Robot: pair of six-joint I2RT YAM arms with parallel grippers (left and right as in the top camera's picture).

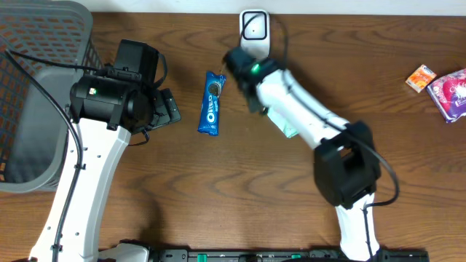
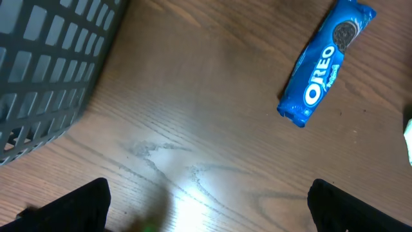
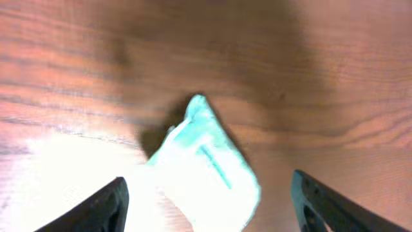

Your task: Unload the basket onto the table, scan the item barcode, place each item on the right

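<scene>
Oreo pack [image 1: 212, 102]: flat on worktop [image 1: 218, 189], long axis pointing away from robot, between both grippers.
Left gripper [image 2: 206, 209]: released, empty; pack near, to its right.
Right gripper [image 3: 206, 196]: released, above pale green packet [image 3: 206, 171].
Judgement: left gripper better placed.

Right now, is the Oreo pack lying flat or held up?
Lying flat, logo side up, on the table. The overhead and left wrist views show the Oreo pack resting on the wood with nothing touching it.

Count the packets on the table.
4: Oreo pack centre-left, pale green packet under the right arm, orange packet and pink packet far right. Others may be hidden.
</scene>
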